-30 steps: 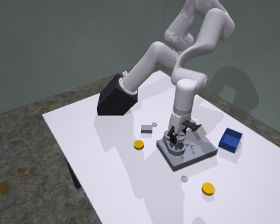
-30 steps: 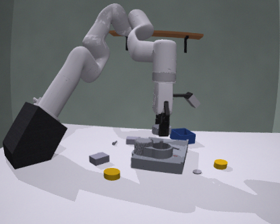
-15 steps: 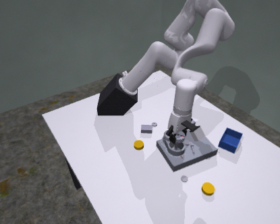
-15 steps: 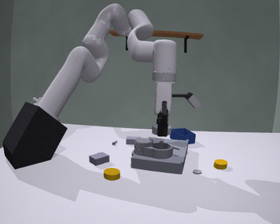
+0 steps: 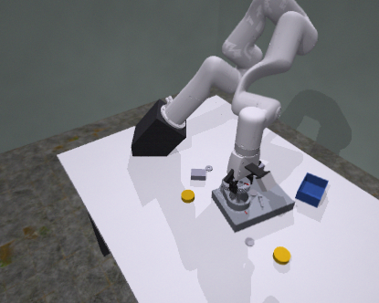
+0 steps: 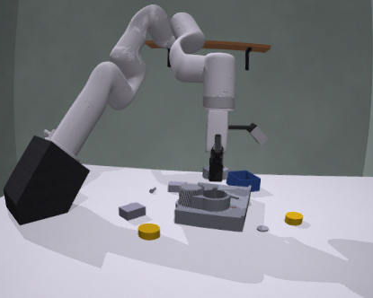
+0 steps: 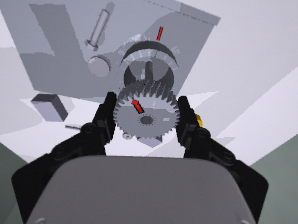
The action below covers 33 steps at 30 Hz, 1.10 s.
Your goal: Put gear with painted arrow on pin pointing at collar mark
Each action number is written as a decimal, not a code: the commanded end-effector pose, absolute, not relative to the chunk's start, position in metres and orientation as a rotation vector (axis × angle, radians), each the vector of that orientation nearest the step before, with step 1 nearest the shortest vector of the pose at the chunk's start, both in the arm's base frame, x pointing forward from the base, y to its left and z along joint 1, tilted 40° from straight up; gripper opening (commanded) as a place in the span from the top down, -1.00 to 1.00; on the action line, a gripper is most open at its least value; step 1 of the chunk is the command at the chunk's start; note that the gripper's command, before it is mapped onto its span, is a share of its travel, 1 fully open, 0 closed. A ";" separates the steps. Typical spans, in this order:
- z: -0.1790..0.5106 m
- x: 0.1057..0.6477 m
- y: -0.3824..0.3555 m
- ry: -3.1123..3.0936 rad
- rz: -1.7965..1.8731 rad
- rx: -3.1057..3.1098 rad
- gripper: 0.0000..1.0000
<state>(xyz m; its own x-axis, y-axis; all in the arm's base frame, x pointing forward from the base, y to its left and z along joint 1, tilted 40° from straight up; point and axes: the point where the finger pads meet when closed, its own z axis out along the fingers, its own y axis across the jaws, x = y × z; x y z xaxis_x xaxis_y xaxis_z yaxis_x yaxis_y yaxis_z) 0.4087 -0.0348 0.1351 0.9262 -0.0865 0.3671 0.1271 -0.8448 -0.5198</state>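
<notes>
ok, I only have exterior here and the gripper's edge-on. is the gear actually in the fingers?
Observer: Yes. The wrist view shows the gear clamped between both fingers.
Operator: arrow vs mark?
Observer: The arrow points up-left in the wrist picture, while the red mark on the collar leans up-right. They don't look lined up.
Operator: bore over the pin?
Observer: No. The pin shows beyond the gear's rim, not through its bore.

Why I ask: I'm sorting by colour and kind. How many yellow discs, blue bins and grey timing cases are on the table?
Yellow discs: 2
Blue bins: 1
Grey timing cases: 1
Total: 4
</notes>
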 end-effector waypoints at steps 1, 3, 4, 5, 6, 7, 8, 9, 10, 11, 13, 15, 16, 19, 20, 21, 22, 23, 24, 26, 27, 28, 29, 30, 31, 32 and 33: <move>0.136 0.410 -0.036 -0.022 -0.517 -2.526 1.00; 0.136 0.410 -0.036 -0.021 -0.516 -2.526 1.00; 0.136 0.410 -0.036 -0.020 -0.516 -2.525 1.00; 0.136 0.410 -0.036 -0.020 -0.516 -2.525 1.00; 0.136 0.410 -0.036 -0.019 -0.516 -2.525 1.00; 0.136 0.410 -0.036 -0.019 -0.516 -2.525 1.00; 0.136 0.410 -0.036 -0.019 -0.516 -2.525 1.00; 0.136 0.410 -0.036 -0.019 -0.516 -2.525 1.00; 0.136 0.410 -0.036 -0.019 -0.516 -2.525 1.00; 0.136 0.410 -0.036 -0.019 -0.516 -2.525 1.00; 0.136 0.410 -0.036 -0.019 -0.516 -2.525 1.00; 0.136 0.410 -0.036 -0.019 -0.516 -2.525 1.00; 0.136 0.410 -0.036 -0.019 -0.516 -2.525 1.00; 0.136 0.410 -0.036 -0.019 -0.516 -2.525 1.00; 0.136 0.410 -0.036 -0.019 -0.516 -2.525 1.00; 0.136 0.410 -0.036 -0.019 -0.516 -2.525 1.00; 0.136 0.410 -0.036 -0.019 -0.516 -2.525 1.00; 0.136 0.410 -0.036 -0.019 -0.516 -2.525 1.00; 0.136 0.410 -0.035 -0.019 -0.516 -2.525 1.00; 0.135 0.410 -0.035 -0.019 -0.516 -2.525 1.00; 0.134 0.411 -0.034 -0.019 -0.516 -2.525 1.00; 0.134 0.411 -0.034 -0.019 -0.516 -2.525 1.00; 0.134 0.411 -0.034 -0.019 -0.516 -2.525 1.00; 0.133 0.411 -0.034 -0.019 -0.516 -2.525 1.00; 0.132 0.412 -0.033 -0.019 -0.516 -2.525 1.00; 0.131 0.413 -0.032 -0.019 -0.516 -2.525 1.00; 0.129 0.413 -0.032 -0.019 -0.516 -2.525 1.00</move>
<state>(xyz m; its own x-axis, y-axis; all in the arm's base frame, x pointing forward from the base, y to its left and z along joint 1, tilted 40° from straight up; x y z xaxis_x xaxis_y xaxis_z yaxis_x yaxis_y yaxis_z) 0.4107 -0.0329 0.1320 0.9270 -0.0931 0.3634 0.1200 -0.8443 -0.5223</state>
